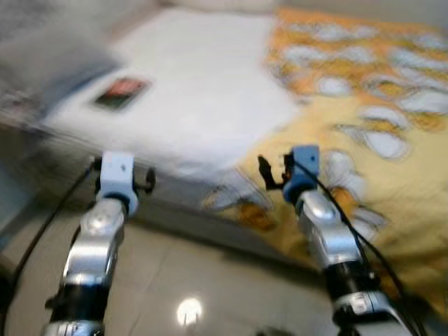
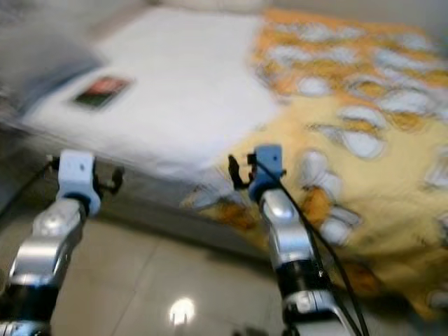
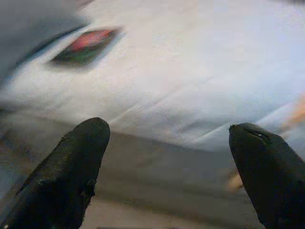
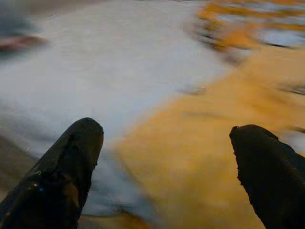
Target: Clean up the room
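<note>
Head views, blurred: both arms reaching toward bed, white sheet left, yellow patterned blanket right, dark flat item lying on sheet. Left wrist: left gripper gaping wide, holding nothing, facing sheet edge. Right wrist: right gripper spread wide, empty, hovering over blanket edge.

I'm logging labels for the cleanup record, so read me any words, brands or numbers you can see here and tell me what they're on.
No text can be read.
Flat dark item with a red patch, lying on the white sheet: any print is too blurred.
Yellow patterned blanket: pattern, no lettering.
</note>
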You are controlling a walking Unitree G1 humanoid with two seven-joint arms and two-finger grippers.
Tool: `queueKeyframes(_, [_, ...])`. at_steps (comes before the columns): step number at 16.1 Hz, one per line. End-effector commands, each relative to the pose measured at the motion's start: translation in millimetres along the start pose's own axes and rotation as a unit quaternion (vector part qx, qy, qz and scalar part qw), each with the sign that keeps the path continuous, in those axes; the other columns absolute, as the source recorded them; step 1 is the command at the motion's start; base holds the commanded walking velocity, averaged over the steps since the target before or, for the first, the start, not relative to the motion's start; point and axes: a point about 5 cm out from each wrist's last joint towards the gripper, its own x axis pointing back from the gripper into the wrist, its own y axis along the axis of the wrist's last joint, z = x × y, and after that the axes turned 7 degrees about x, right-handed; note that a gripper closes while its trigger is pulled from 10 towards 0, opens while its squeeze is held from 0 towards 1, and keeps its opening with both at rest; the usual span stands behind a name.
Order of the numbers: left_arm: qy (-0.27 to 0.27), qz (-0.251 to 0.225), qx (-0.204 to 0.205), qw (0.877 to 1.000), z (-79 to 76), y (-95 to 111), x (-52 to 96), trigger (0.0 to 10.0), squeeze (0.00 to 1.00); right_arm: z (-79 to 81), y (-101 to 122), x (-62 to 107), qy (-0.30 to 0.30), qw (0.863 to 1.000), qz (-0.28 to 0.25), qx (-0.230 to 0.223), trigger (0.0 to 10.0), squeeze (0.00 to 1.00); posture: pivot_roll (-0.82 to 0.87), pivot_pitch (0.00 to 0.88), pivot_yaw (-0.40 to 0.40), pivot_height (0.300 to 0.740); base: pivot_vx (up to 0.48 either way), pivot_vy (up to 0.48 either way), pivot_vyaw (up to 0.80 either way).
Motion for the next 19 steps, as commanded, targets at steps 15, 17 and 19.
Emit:
queueKeyframes(15, [0.003, -0.001, -0.012, 1.0, 2.9, -2, 2.4, 10.0, 0.0, -4.9, -6, 2.5, 0.006, 1.0, 0.012, 0.014, 10.0, 0.0, -0.03, 0.0, -0.005, 0.74, 0.354, 0.0, -0.05])
queueKeyframes(17, [-0.001, -0.009, 0.003, 1.0, 4.1, -3, 3.7, 10.0, 0.0, -4.5, -5, 3.4, 0.011, 1.0, 0.009, 0.009, 10.0, 0.0, -0.04, 0.0, -0.002, 0.74, 0.341, 0.0, 0.0])
queueKeyframes(19, [-0.002, -0.013, 0.002, 1.0, 5.6, -3, 4.7, 10.0, 0.0, -3.9, -4, 3.7, 0.014, 1.0, 0.003, 0.004, 10.0, 0.0, -0.04, 0.0, -0.002, 0.74, 0.345, 0.0, 0.0])
